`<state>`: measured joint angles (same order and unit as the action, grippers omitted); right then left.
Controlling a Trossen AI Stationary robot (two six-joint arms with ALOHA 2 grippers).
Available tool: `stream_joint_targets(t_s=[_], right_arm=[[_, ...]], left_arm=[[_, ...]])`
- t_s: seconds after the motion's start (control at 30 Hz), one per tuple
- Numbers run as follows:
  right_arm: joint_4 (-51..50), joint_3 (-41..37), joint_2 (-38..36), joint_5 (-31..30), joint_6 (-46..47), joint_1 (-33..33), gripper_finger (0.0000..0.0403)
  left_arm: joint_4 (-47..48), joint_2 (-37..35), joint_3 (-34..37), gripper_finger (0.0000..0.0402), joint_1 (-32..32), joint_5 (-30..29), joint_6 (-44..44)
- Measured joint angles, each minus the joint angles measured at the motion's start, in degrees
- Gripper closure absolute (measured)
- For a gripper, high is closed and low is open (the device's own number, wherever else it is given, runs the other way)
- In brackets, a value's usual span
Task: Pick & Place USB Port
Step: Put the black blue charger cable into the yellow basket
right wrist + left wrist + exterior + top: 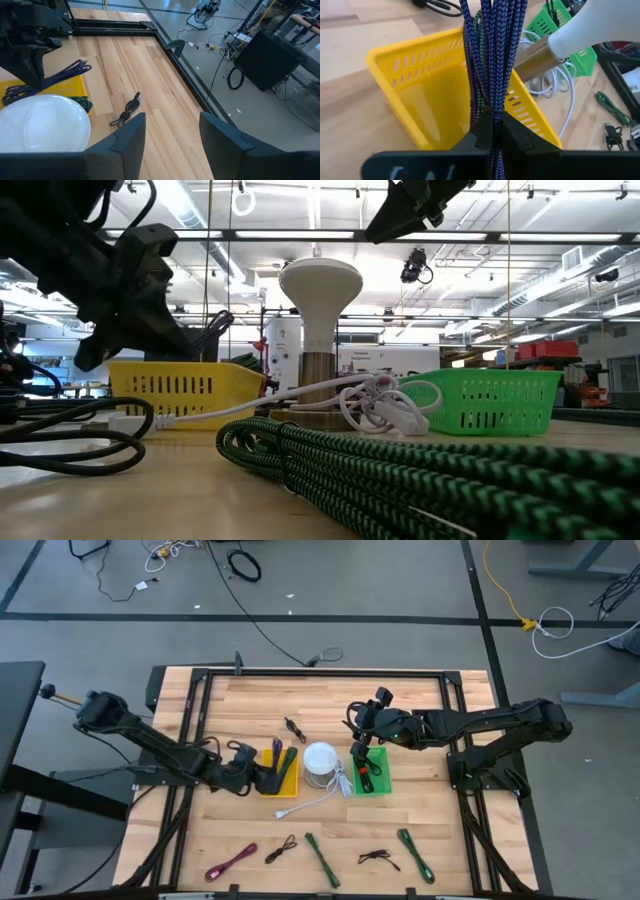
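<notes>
My left gripper point(256, 774) is shut on a bundled blue-purple braided cable point(492, 60) over the yellow basket point(286, 783), left of the white lamp-shaped stand point(320, 762). A dark green cable point(479, 30) lies in the basket behind it. My right gripper point(170, 131) is open and empty, up over the far end of the green basket point(380, 780), which holds a dark cable. A white USB cable point(318, 802) runs from the stand's foot onto the table. My left gripper pinches the folded blue-purple bundle point(493, 116) between its two fingers, several strands together. The fingers come from the table's left, slanting down, and the bundle runs on ahead of them over the yellow basket's inside point(440, 100). Its far loops point(79, 67) reach past the basket's rim.
A black cable point(293, 727) lies behind the baskets. Along the near edge lie a magenta cable point(230, 862), a black one point(281, 850), a green one point(322, 860), another black one point(378, 859) and another green one point(415, 855). A black frame rail point(320, 674) borders the far side.
</notes>
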<state>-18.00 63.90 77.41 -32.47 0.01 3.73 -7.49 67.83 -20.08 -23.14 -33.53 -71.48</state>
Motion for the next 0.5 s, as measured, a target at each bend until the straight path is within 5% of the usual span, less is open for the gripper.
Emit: stream_joint_targets(t_s=[0.5], right_arm=[[0.0, 0.0, 0.0, 0.0, -0.1, 0.0, 0.0214]], left_arm=[[-2.1, 0.6, 0.0, 0.0343, 0.0, 0.9, 0.6]])
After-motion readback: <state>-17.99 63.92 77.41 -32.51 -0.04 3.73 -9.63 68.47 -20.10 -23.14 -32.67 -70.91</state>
